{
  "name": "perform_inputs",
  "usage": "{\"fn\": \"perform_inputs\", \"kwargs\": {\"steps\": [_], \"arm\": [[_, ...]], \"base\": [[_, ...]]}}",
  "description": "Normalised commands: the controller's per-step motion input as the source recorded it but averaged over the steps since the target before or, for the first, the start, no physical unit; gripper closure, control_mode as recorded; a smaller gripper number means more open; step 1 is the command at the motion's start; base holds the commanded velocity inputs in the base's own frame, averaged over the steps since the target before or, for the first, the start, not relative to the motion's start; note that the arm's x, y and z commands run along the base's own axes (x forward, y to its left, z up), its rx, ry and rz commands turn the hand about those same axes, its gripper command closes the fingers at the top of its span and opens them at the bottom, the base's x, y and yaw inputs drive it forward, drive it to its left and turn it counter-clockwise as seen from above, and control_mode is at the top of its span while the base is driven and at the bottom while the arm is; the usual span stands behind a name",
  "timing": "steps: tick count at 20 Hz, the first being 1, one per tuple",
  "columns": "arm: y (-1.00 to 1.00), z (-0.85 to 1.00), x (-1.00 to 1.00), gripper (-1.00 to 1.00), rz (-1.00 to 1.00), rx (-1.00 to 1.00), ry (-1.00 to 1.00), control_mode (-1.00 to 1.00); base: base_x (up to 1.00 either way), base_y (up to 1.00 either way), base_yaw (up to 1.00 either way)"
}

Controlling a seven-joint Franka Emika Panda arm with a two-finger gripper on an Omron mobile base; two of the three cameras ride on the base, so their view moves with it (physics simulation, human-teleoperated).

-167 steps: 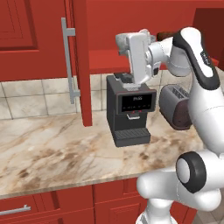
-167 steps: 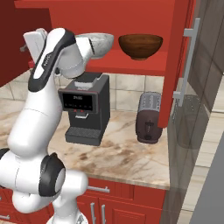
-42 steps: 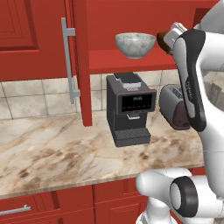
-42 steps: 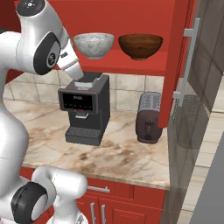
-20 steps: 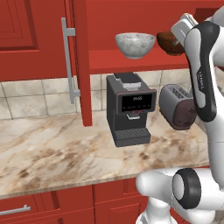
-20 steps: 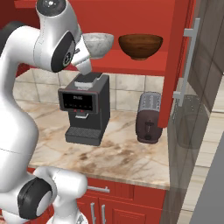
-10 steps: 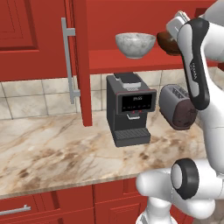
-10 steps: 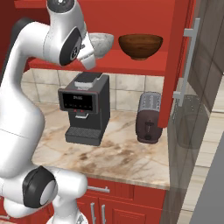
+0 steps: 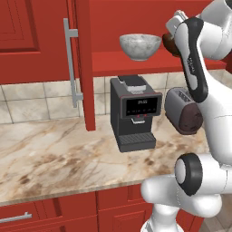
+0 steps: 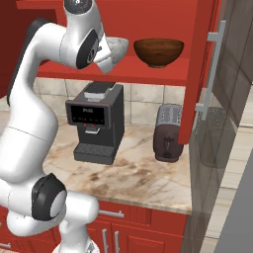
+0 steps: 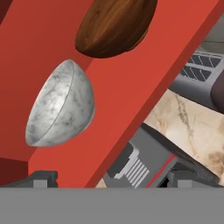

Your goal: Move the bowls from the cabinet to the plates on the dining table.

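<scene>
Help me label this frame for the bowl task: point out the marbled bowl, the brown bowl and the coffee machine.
marbled bowl (image 9: 140, 46), left base view, on its outer side wall.
brown bowl (image 10: 158, 52), right base view, on its front outer wall.
coffee machine (image 9: 134, 113), left base view, on its dark front.

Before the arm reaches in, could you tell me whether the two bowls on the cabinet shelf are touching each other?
Apart. The right base view shows a strip of red cabinet back between the marbled bowl and the brown bowl.

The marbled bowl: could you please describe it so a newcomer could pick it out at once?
Find the open red cabinet above the marble counter. On its shelf, over the black coffee machine, sit two bowls. It is the grey-white marbled bowl, not the dark brown bowl.
</scene>
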Motion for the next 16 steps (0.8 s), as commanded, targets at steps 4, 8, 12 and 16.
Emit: {"fn": "perform_inputs", "kwargs": {"steps": [4,8,12,16], "arm": [[0.02,0.00,0.32,-1.00,0.00,0.00,-0.01,-1.00],[0.05,0.00,0.38,-1.00,0.00,0.00,-0.03,-1.00],[0.13,0.00,0.30,-1.00,0.00,0.00,-0.05,-1.00],[0.12,0.00,0.17,-1.00,0.00,0.00,-0.01,-1.00]], "base": [[0.00,0.00,0.00],[0.00,0.00,0.00],[0.00,0.00,0.00],[0.00,0.00,0.00]]}}
